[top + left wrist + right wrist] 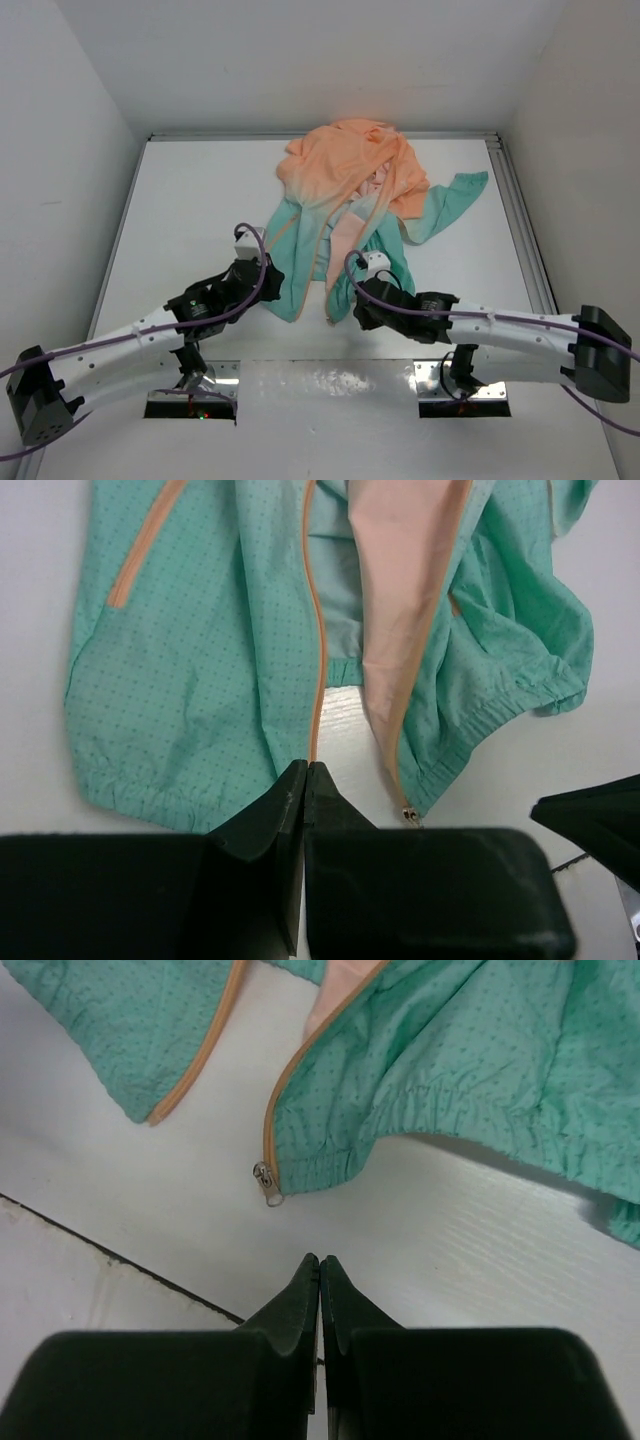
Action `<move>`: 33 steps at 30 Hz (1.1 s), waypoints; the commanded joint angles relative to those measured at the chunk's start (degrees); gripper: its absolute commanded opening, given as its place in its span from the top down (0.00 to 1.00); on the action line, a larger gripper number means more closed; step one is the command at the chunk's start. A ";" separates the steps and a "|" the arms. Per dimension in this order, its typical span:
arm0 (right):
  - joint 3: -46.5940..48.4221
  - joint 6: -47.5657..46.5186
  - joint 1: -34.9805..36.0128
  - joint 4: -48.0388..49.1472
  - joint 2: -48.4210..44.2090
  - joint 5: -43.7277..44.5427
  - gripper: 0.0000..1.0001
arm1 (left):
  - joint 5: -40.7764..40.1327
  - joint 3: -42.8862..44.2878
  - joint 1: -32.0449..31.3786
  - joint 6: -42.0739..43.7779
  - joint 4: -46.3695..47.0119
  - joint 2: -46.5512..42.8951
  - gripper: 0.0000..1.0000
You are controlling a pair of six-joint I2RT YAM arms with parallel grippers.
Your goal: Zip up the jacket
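The jacket (350, 170) lies crumpled on the white table, peach-orange at the back and teal toward me, unzipped with pink lining showing. In the left wrist view its two orange zipper edges (318, 650) run apart down the jacket (200, 660). The metal zipper slider (265, 1182) sits at the hem corner of the right panel (450, 1060) and also shows as the slider (407, 813). My left gripper (306, 768) is shut, its tips at the lower end of the left zipper edge, holding nothing that I can see. My right gripper (320, 1258) is shut and empty, a short way to the right of the slider. From above, the left gripper (272, 283) and right gripper (345, 305) flank the teal hem.
White walls close in the table on three sides. A metal rail (515, 210) runs along its right edge. A dark seam (100, 1250) crosses the tabletop near the right gripper. Part of the right arm (600, 820) shows at the edge of the left wrist view.
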 commanded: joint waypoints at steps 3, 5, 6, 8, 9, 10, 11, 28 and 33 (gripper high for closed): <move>-2.92 6.70 0.25 12.46 6.76 -3.17 1.00 | 1.79 -1.50 -0.16 -0.93 1.43 -2.20 1.00; -2.93 7.50 0.25 15.83 10.70 -5.97 0.92 | 2.23 -2.03 -0.16 -1.54 0.73 -2.29 1.00; -2.23 7.76 0.25 17.50 12.29 -6.68 0.88 | 2.49 -2.81 -0.16 -1.81 0.64 -2.12 1.00; 0.05 8.03 0.33 19.96 16.85 -8.61 0.75 | 3.80 -3.52 -0.16 -2.25 0.73 -1.42 1.00; 0.41 8.12 0.34 21.63 18.09 -9.49 0.74 | 3.99 -3.70 -0.16 -2.42 0.55 -1.07 1.00; 1.11 8.29 0.42 23.21 19.41 -11.07 0.72 | 3.29 -3.87 -0.16 -3.12 0.29 -0.80 1.00; 1.64 8.73 0.42 24.53 20.64 -11.78 0.71 | 2.50 -4.22 -0.16 -3.65 -0.06 -0.71 1.00; 19.03 4.16 1.92 19.27 37.52 -4.67 0.55 | -3.05 -3.70 -0.16 -5.94 -4.72 -6.16 0.98; 24.14 3.64 1.83 15.05 43.76 -1.59 0.54 | -3.04 -4.14 -0.16 -6.12 -6.39 -9.32 0.97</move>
